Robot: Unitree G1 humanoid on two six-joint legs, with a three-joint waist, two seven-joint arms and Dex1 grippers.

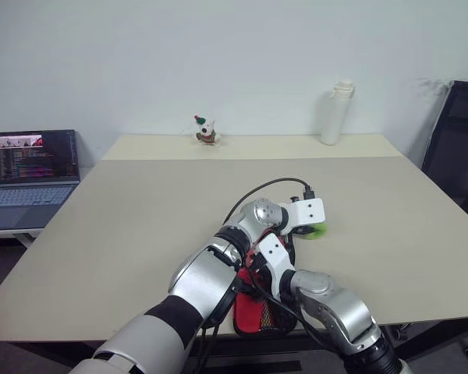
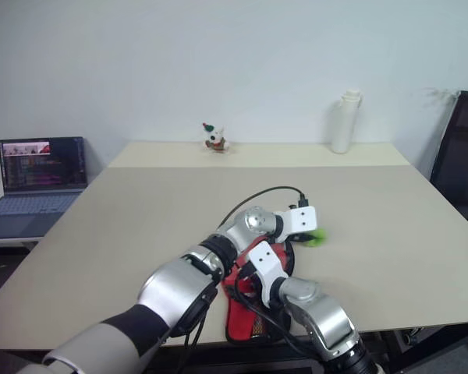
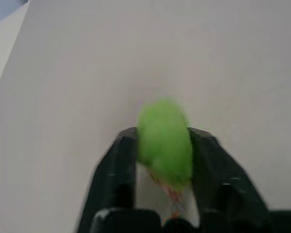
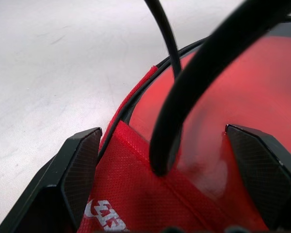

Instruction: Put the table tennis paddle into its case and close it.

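Where the wide beige table meets its left edge, an open laptop sits on a lower side surface, screen lit.

Item, far edge, centre-left: small toy figurine in a green hat, upright.

Item, far edge, right of centre: tall white bottle, upright. A dark chair stands beyond the table's right side.

Item, near edge, centre: the case, red with black edging, lying flat and open under both arms. The right wrist view shows the red-faced table tennis paddle inside the case's zip edge, with red case fabric bearing white lettering folded just before it. Black cables cross in front.

Item: right gripper, fingers spread wide to either side of the case fabric and paddle face, gripping nothing.

Item: left gripper, reaching across to the right of the case. Its two black fingers flank the green fuzzy charm and touch it on both sides; whether they pinch it firmly I cannot tell. The charm is above the table just beyond the case's end.

Step in hand, as judged: paddle seated, zip closure beginning at the charm. Next move calls for the left gripper to open further and let go of the charm.
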